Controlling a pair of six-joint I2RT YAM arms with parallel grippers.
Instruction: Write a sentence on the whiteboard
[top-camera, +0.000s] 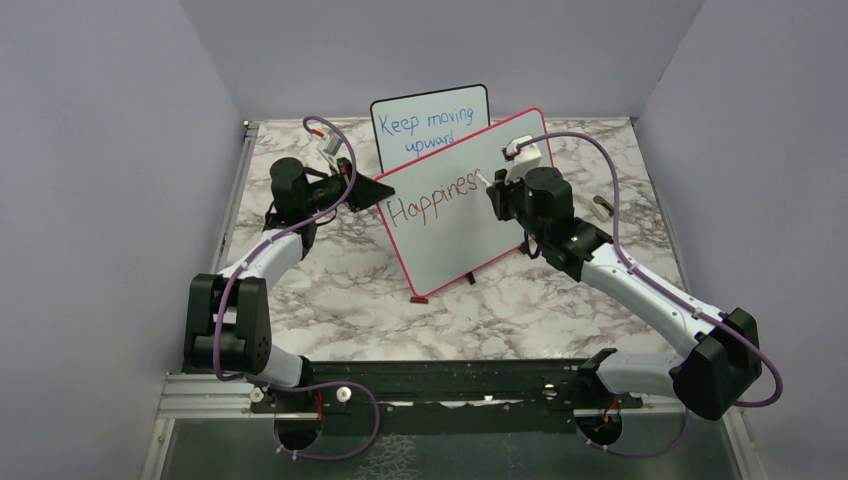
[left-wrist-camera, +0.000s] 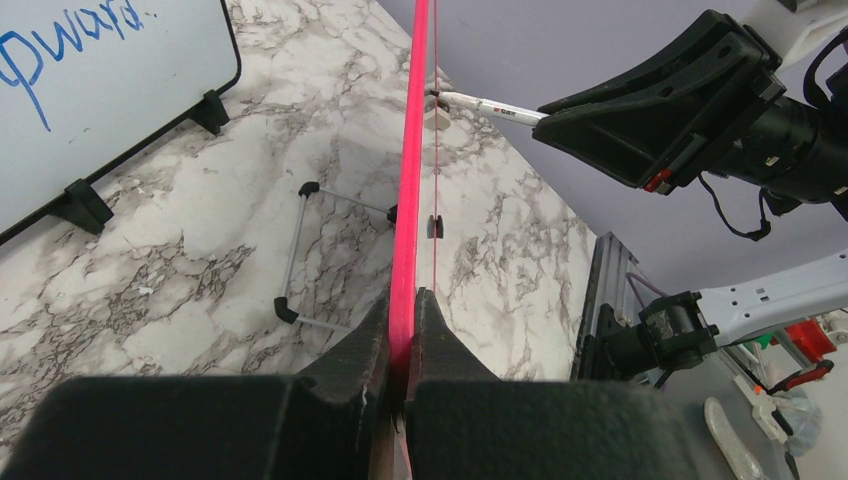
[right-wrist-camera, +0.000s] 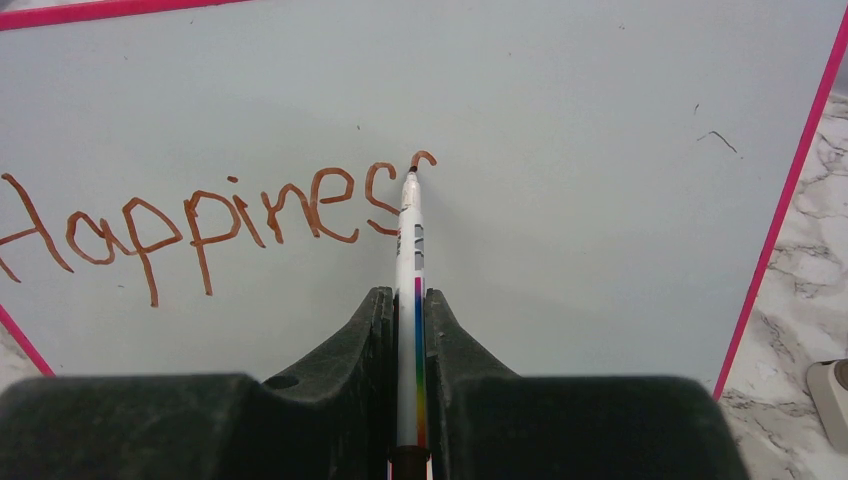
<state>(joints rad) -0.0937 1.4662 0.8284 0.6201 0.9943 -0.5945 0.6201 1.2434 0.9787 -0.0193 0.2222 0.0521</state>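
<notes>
From above, the whiteboard (top-camera: 470, 215) stood propped at an angle in the middle of the marble table (top-camera: 330, 290), just in front of a smaller board (top-camera: 430, 125). At the left wrist, the left gripper (left-wrist-camera: 403, 310) was pinched tight on its pink frame. At the right wrist, the right gripper (right-wrist-camera: 410, 300) squeezed a marker (right-wrist-camera: 409, 240), tip touching the board where the sentence (right-wrist-camera: 200, 225) read "Happines" plus a started stroke.

The left arm (top-camera: 262, 262) reaches forward with its elbow bent, wrist turned inward. The left gripper (left-wrist-camera: 402, 305) is pinched tight on the whiteboard (left-wrist-camera: 410, 150) edge. The right arm (top-camera: 640, 295) stretches in from the right side, and the right gripper (right-wrist-camera: 410, 300) is clamped on a marker (right-wrist-camera: 409, 230).
</notes>
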